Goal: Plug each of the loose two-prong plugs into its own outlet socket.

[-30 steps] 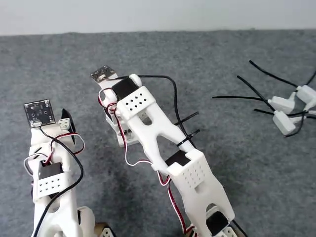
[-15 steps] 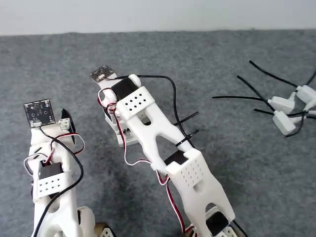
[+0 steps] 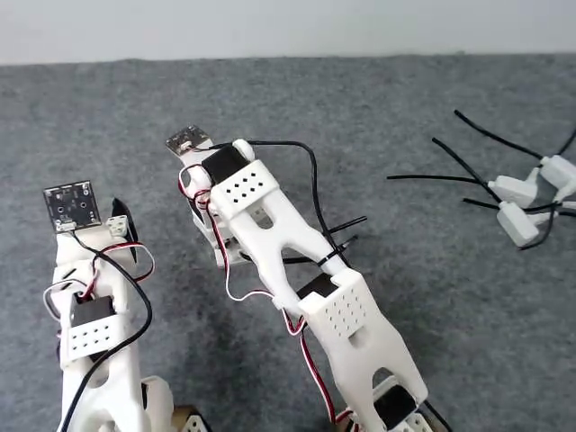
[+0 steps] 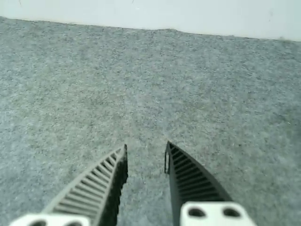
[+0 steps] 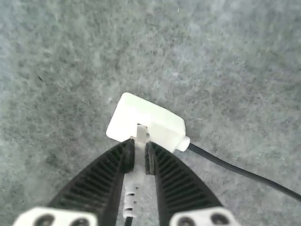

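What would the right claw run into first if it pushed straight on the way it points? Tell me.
The white outlet socket, directly ahead of the right claw. The plug clamped in the claw seems to enter its face, so hardly any free way remains; exact depth is unclear.

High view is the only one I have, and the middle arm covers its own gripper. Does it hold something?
Observer: Yes. The right gripper is shut on a white plug, and the plug's front end meets the slot of a white socket.
Operator: And the other arm's gripper?
Observer: The left gripper is open and holds nothing, above the bare grey table cover.
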`<control>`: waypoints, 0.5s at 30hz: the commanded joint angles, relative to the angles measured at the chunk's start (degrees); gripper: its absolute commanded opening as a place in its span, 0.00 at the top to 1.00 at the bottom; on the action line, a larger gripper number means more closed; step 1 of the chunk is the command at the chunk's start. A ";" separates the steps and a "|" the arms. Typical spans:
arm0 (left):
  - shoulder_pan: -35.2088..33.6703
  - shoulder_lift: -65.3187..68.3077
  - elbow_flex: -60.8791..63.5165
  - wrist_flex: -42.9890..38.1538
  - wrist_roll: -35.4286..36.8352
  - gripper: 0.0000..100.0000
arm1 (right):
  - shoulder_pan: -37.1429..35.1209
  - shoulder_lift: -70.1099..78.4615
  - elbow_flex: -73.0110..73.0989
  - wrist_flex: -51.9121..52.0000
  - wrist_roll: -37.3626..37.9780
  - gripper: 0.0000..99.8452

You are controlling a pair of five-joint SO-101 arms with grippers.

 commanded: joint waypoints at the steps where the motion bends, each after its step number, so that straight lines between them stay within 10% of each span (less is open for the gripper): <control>1: 0.09 0.09 -3.38 -1.67 0.09 0.87 | -0.66 0.22 -0.79 -0.22 -0.44 0.99; 15: -0.09 0.09 -3.38 -1.67 0.09 0.87 | -0.66 4.09 -0.79 -2.86 -0.44 0.99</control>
